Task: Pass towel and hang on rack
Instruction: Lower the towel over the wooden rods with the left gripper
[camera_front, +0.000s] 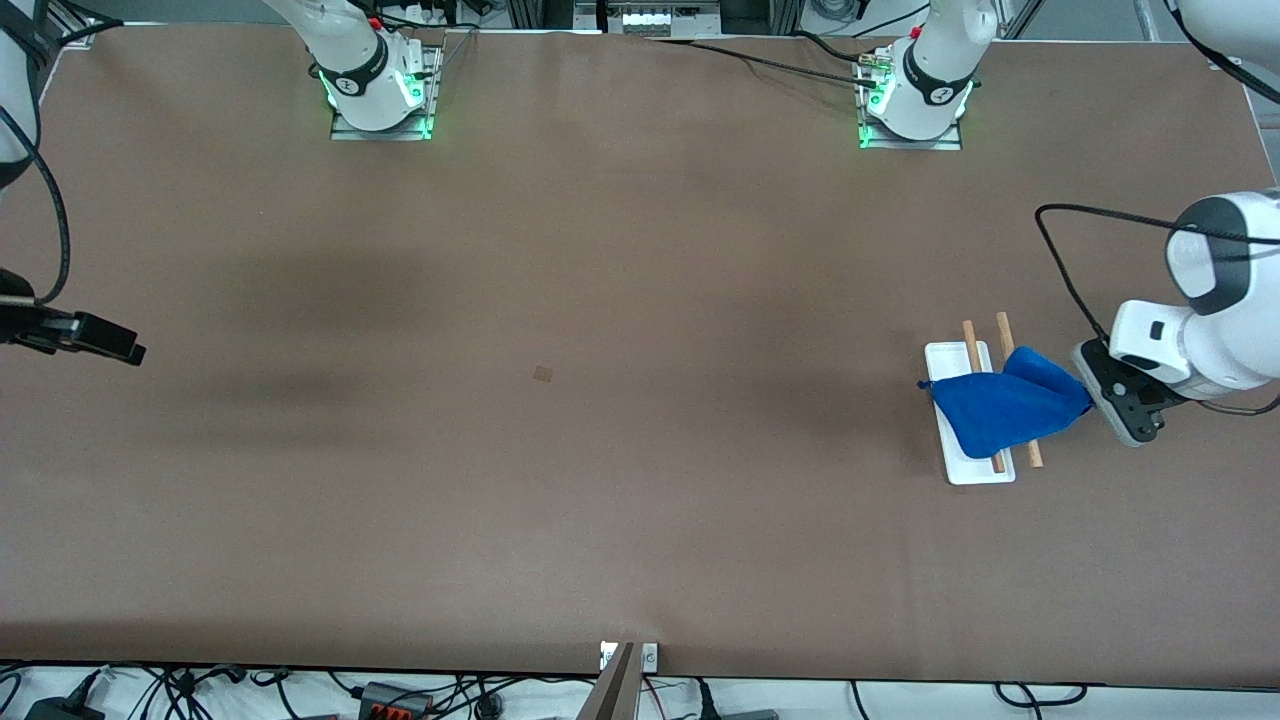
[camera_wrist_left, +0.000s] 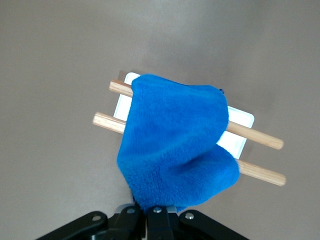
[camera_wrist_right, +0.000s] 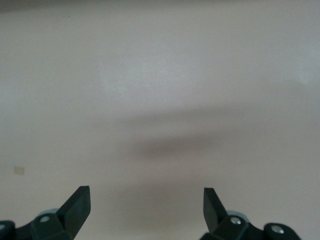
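The blue towel (camera_front: 1003, 410) lies draped across both wooden rods of the rack (camera_front: 969, 341), which stands on its white base (camera_front: 978, 472) near the left arm's end of the table. One corner of the towel (camera_wrist_left: 175, 140) rises off the rods (camera_wrist_left: 256, 135) into my left gripper (camera_front: 1088, 398), which is shut on that edge (camera_wrist_left: 150, 212) beside the rack. My right gripper (camera_front: 132, 352) is moving at the right arm's end of the table. It hangs open (camera_wrist_right: 146, 200) over bare tabletop with nothing between its fingers.
A small dark square mark (camera_front: 543, 373) sits near the table's middle. A metal bracket (camera_front: 628, 658) and loose cables lie along the edge nearest the front camera. The arm bases (camera_front: 380, 95) (camera_front: 915, 105) stand along the farthest edge.
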